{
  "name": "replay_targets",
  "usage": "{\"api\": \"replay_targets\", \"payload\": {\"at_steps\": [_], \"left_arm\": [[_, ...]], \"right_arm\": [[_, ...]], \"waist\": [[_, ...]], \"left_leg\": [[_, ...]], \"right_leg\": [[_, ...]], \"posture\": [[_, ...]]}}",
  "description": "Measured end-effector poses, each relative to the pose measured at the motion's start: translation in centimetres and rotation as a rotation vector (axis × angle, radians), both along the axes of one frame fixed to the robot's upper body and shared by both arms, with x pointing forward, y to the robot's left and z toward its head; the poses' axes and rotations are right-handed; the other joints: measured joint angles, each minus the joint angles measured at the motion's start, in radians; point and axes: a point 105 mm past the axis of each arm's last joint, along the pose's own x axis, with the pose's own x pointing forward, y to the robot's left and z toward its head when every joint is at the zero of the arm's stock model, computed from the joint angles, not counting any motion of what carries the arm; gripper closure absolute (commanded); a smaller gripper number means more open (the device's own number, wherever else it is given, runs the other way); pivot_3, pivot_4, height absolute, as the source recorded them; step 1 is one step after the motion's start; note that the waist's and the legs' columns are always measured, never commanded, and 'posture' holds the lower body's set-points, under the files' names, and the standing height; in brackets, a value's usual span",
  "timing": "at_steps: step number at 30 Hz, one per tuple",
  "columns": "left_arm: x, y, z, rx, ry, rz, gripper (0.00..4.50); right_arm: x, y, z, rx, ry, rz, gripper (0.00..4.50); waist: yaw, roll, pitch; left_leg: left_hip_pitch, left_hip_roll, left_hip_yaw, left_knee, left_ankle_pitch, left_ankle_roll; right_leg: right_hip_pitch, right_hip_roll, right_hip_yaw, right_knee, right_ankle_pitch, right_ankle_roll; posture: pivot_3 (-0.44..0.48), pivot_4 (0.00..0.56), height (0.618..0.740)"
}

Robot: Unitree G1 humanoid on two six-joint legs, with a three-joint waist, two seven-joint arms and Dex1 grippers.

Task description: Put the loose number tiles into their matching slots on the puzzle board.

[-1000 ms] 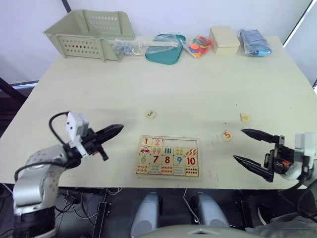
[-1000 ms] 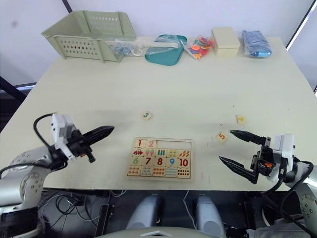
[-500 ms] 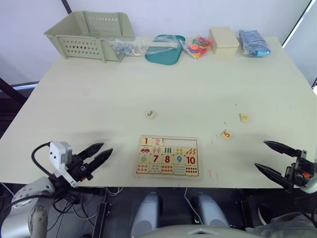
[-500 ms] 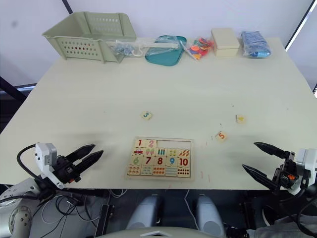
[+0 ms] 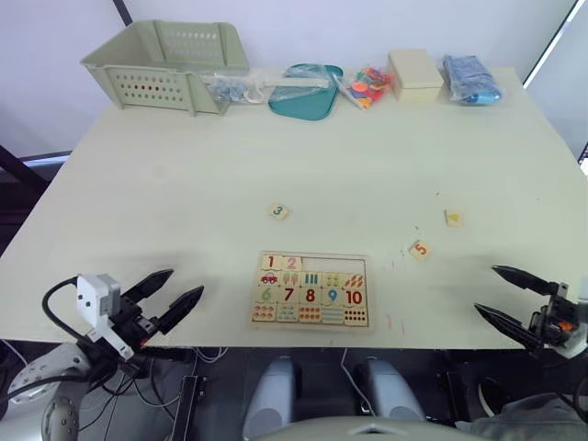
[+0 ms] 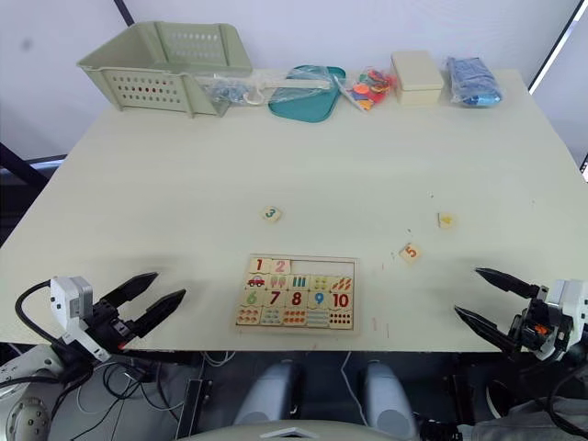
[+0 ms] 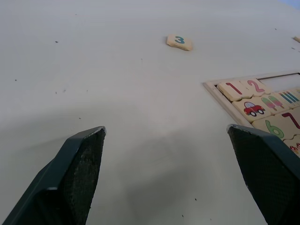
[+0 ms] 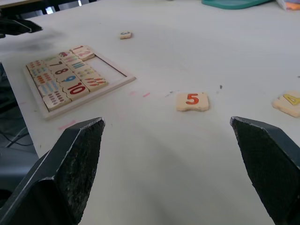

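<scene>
Green slotted basket [image 5: 165, 62], teal tray [image 5: 307, 92], cream box [image 5: 416, 75] and blue bag [image 5: 471, 79] along the table's [image 5: 184, 184] far edge

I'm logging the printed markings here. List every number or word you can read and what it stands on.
"1" and "2": tiles seated in the puzzle board's upper row.
"6", "7", "8", "9", "10": big digits on the board.
"3": loose tile on the table.
"5": loose tile on the table.
"4": loose tile, probably; it is partly cut off.
The far clutter carries no print that can be read.
</scene>
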Motion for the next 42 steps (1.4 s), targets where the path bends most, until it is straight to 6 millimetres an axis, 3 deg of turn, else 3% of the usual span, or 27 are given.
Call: {"api": "replay_targets", "payload": {"at_steps": [7,14,20,28,33,35,38,42], "left_arm": [[1.1,-0.3,1.6,0.033,-0.020,-0.077,0.10],[5.1,-1.8,4.3,0.074,-0.050,-0.204,0.10],[8.5,-5.5,4.3,0.097,-0.016,-0.171,0.10],[10.8,-9.4,6.5,0.177,0.051,-0.137,0.10],[11.6,-11.5,5.7,0.237,0.123,-0.130,0.10],[12.9,-12.4,6.1,0.292,0.135,-0.088,0.10],[14.2,-12.4,6.2,0.327,0.143,-0.052,0.10],[14.9,-12.7,4.7,0.342,0.199,-0.056,0.10]], "right_arm": [[0.1,2.6,0.9,-0.005,-0.054,0.105,0.00],[0.6,5.4,4.7,-0.020,-0.181,0.222,0.00],[-0.5,6.4,5.6,-0.023,-0.165,0.266,0.00],[-1.7,6.8,5.4,-0.006,-0.135,0.267,0.00],[-1.8,6.3,5.6,-0.016,-0.142,0.244,0.00],[-1.9,6.2,5.7,-0.015,-0.140,0.243,0.00],[-2.2,5.9,5.6,-0.017,-0.133,0.228,0.00],[-2.3,5.7,5.6,-0.021,-0.130,0.217,0.00]], "waist": [[0.000,0.000,0.000],[0.000,0.001,0.000],[0.000,0.001,0.000],[0.000,0.001,0.000],[0.000,0.001,0.000],[0.005,0.001,0.000],[0.001,0.001,0.000],[-0.002,0.001,0.000]], "left_leg": [[0.000,0.000,-0.001,0.000,0.000,0.000],[0.000,-0.001,-0.001,0.000,0.000,0.000],[-0.003,-0.001,-0.005,-0.001,0.000,0.000],[-0.003,-0.002,-0.006,-0.001,0.000,0.000],[-0.004,-0.004,-0.005,-0.001,0.000,0.000],[-0.005,-0.005,-0.006,0.000,0.000,0.000],[-0.005,-0.005,-0.005,0.000,0.000,0.000],[-0.005,-0.005,-0.006,0.000,0.000,0.000]], "right_leg": [[0.000,0.000,-0.001,0.000,0.000,0.000],[0.000,0.001,-0.002,0.000,0.000,0.000],[0.000,0.000,-0.003,-0.003,0.000,0.001],[0.000,0.000,-0.005,-0.003,0.000,0.001],[0.000,0.001,-0.005,-0.003,0.000,0.001],[0.000,0.001,-0.007,-0.002,0.000,0.001],[0.000,0.001,-0.006,-0.003,0.000,0.001],[0.000,0.001,-0.005,-0.003,0.000,0.001]], "posture": [[0.000,0.150,0.740],[0.000,0.150,0.740],[0.000,0.150,0.740],[0.000,0.150,0.740],[0.000,0.150,0.740],[0.000,0.150,0.740],[0.000,0.150,0.740],[0.000,0.150,0.740]]}}
